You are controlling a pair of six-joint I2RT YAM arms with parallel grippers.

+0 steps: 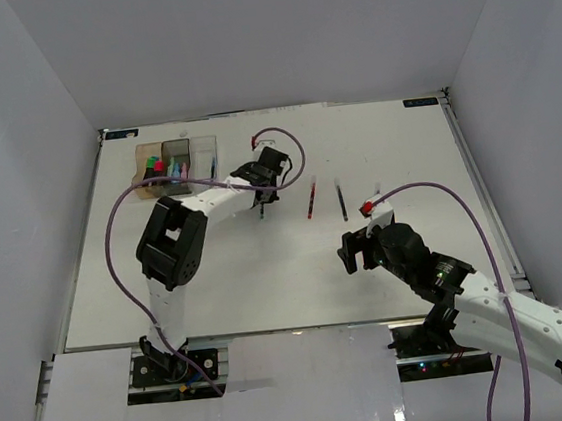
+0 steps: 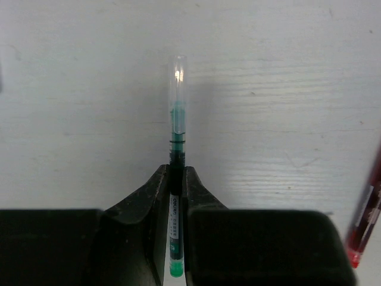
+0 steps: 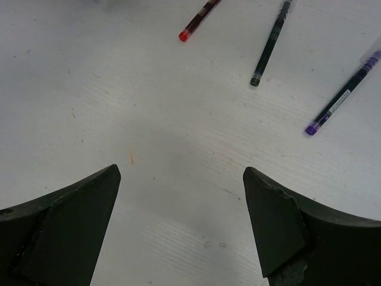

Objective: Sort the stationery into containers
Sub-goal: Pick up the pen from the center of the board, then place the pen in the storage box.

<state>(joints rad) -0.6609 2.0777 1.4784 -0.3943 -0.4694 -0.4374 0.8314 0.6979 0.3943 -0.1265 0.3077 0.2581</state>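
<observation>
A thin green pen with a clear cap is held over the white table, and my left gripper is shut on its barrel. In the top view this gripper sits mid-table, right of the containers, a row of amber, dark grey and clear bins holding highlighters with coloured caps. A red pen, a black pen and a purple pen lie to the right. My right gripper hovers open over bare table, nearer to me than those pens, with nothing between its fingers.
White walls enclose the table on three sides. The red pen lies close beside my left gripper, at its right. Purple cables loop above both arms.
</observation>
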